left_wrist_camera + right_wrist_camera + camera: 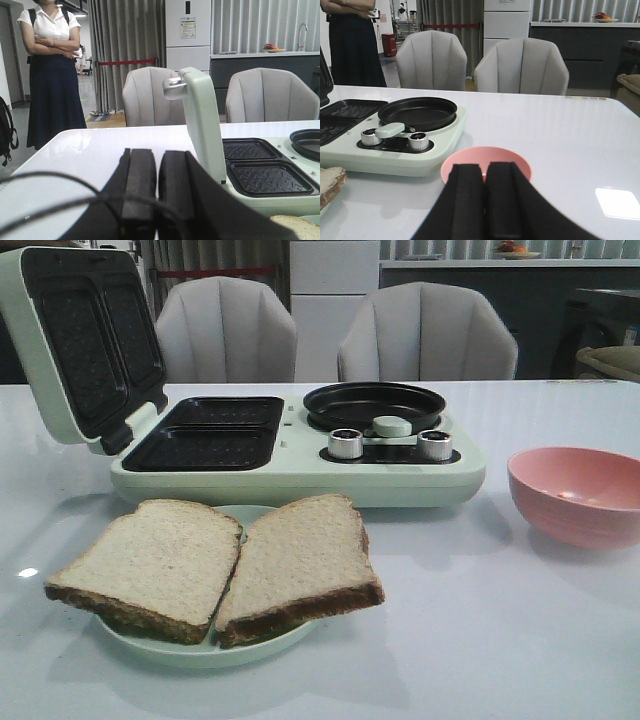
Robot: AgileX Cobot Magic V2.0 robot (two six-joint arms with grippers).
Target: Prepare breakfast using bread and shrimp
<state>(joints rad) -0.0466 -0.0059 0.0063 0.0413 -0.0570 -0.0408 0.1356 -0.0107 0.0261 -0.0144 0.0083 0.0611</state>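
Front view: I see neither arm. Two square bread slices (215, 565), pale with brown crusts, overlap on a pale green plate (200, 650) before the mint breakfast maker (300, 475), whose ridged lid (80, 345) stands open. A smooth pink bowl (577, 492) sits apart.

Left wrist: my left end effector (157, 187) is held well up and level over the glossy worktop (75, 155), pads together, empty; a bread corner (295, 226) lies lower down, off to one side.

Right wrist: my right end effector (485, 200) is likewise closed and empty, the bowl (485, 162) directly ahead, bread (331, 182) well apart.
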